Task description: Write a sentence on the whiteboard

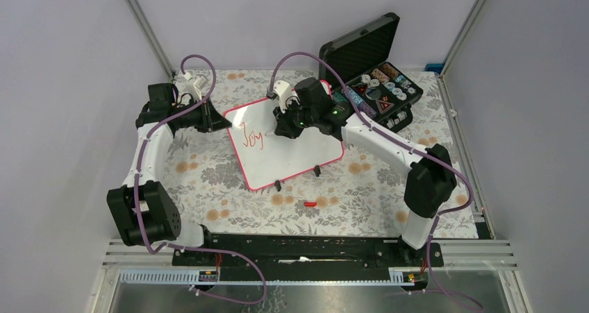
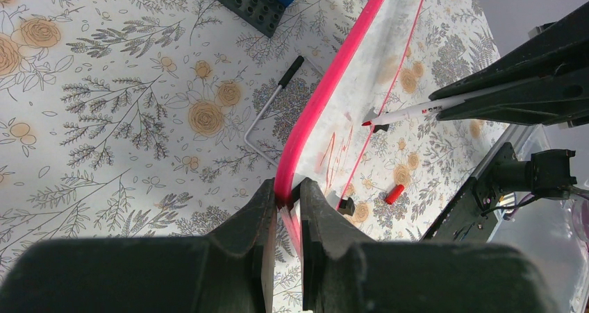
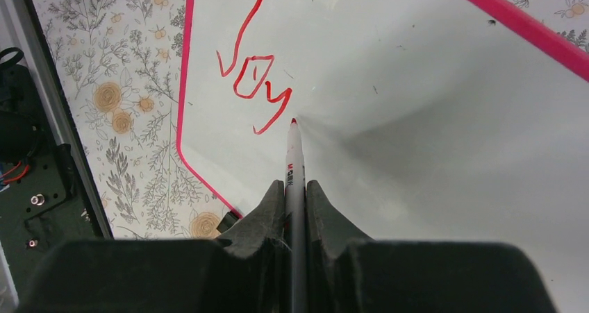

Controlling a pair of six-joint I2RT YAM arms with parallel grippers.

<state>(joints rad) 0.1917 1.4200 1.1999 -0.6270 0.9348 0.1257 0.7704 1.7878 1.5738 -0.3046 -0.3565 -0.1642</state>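
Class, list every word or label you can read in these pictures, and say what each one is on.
"Joy": red handwriting on the whiteboard.
Printed label on the marker: too blurred to read.
Labels inside the black case: too small to read.

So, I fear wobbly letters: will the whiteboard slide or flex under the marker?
It probably won't slide much, since the left fingers clamp the whiteboard by its pink rim. It looks rigid because the rim runs straight, but it is thin, so slight flex seems possible. Its glossy face likely lets the marker tip skid easily.
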